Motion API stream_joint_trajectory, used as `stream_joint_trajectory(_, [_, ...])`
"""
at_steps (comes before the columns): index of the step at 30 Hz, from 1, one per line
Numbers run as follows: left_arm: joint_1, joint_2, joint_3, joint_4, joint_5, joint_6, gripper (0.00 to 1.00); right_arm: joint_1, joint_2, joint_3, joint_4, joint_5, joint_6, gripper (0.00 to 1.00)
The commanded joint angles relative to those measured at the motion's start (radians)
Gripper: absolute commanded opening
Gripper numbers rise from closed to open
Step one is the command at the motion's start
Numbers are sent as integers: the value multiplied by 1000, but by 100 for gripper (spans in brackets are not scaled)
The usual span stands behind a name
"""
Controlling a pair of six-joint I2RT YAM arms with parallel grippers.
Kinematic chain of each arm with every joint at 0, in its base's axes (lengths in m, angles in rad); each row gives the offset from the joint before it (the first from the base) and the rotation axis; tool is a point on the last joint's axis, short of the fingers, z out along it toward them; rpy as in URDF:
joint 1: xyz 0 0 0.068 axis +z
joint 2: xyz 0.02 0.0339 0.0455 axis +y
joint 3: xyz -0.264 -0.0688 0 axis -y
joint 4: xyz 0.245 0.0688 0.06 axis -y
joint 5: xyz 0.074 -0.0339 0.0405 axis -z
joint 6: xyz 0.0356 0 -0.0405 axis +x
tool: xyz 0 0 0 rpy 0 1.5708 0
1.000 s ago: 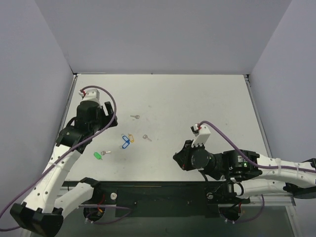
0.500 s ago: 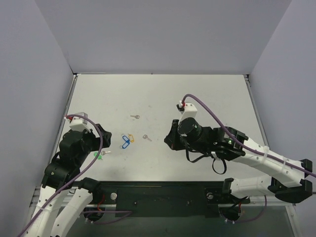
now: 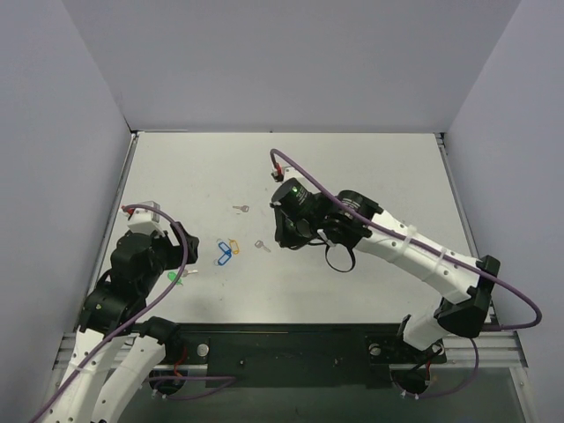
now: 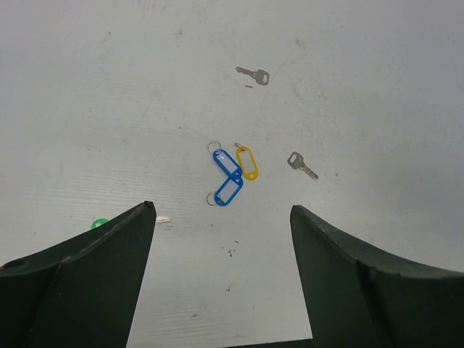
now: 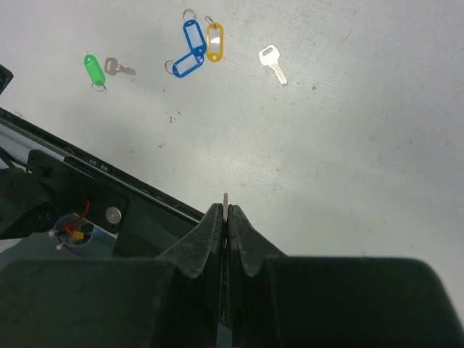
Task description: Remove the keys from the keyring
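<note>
the keyring lay bare just left of the yellow tag, the key loose just right of it, so i judged the removal done; my left gripper gaped wide and empty, my right gripper pinched together on nothing i could see.

Between your left gripper's wide-spread jaws the table lies open up to the two blue key tags, which touch each other, the yellow tag just beside them with hardly a gap. The near key lies apart, right of the yellow tag. The far key has bare table all round. The green tag and third key crowd your left finger. Your right arm spans the table's right side
</note>
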Motion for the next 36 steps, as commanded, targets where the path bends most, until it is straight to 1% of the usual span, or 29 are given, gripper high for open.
stream_joint_trajectory(1, [-4,20,-5,59,10,26,85,-26,96,109,-61,-13,-72,0])
stream_joint_trajectory(6, [-4,15,-5,49,-21,14,85,-51,234,209,-67,-9,-96,0])
stream_joint_trajectory(12, [-3,15,-3,44,-29,9,84,-65,387,335,-74,-46,-115,0])
stream_joint_trajectory(15, [-3,17,0,42,-29,11,85,-72,444,398,-72,-65,-115,3])
stream_joint_trajectory(19, [-3,17,0,42,-29,9,85,-86,496,462,-71,-85,-98,4])
stream_joint_trajectory(21, [-3,14,-1,42,-30,8,84,-94,515,488,-67,-95,-90,7])
stream_joint_trajectory(22, [-3,15,-3,44,-30,8,85,-94,519,496,-67,-101,-87,16])
stream_joint_trajectory(23, [-3,17,-1,44,-30,8,84,-97,522,499,-63,-99,-84,22])
stream_joint_trajectory(24, [-3,20,-1,44,-29,9,84,-97,521,501,-61,-96,-84,32])
stream_joint_trajectory(25, [-1,20,0,44,-29,9,85,-98,521,501,-55,-96,-80,37])
stream_joint_trajectory(26, [-1,22,0,42,-29,9,84,-102,522,501,-54,-102,-78,60])
stream_joint_trajectory(27, [-1,22,0,45,-29,9,85,-103,521,501,-51,-102,-79,72])
stream_joint_trajectory(28, [-1,22,-1,44,-29,9,84,-106,521,501,-51,-107,-76,78])
stream_joint_trajectory(31, [0,22,-1,44,-29,8,84,-112,512,498,-51,-108,-79,82])
stream_joint_trajectory(36, [3,25,0,44,-29,9,84,-121,463,475,-51,-105,-90,85])
